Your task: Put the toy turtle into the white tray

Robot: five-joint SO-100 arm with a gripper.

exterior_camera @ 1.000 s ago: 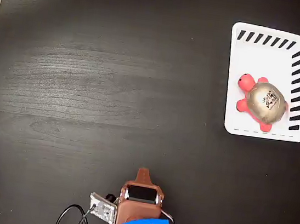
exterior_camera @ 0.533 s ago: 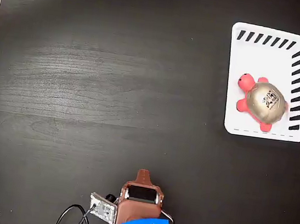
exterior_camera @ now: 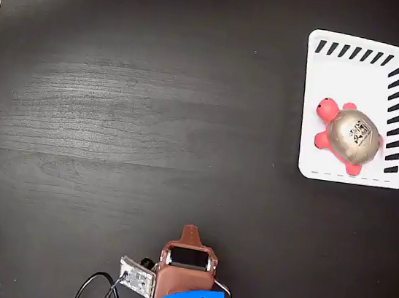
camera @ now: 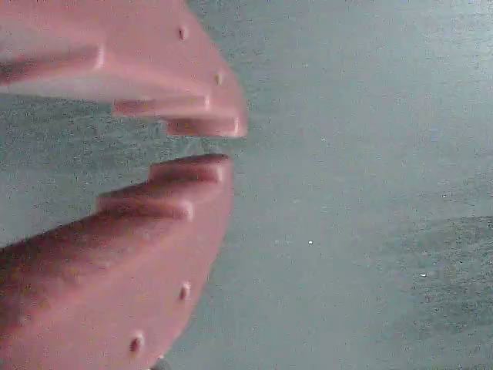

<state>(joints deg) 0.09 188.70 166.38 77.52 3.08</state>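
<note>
Toy turtle point(exterior_camera: 350, 134) lying inside the white tray point(exterior_camera: 357, 73), toward its lower half, head pointing to about 10 o'clock in the fixed view, long axis running 10 to 4. Task by the look of it done. Arm point(exterior_camera: 184, 273) folded back at the 6 o'clock edge of the dark tabletop point(exterior_camera: 139, 104), well apart from the tray, which sits off at roughly 2 o'clock from it. Fingers point(camera: 202, 145) nearly closed with a thin gap, gripping nothing, over bare tabletop in the wrist view

Fixed view straight overhead; wrist view close above the table point(camera: 370, 193).
</note>
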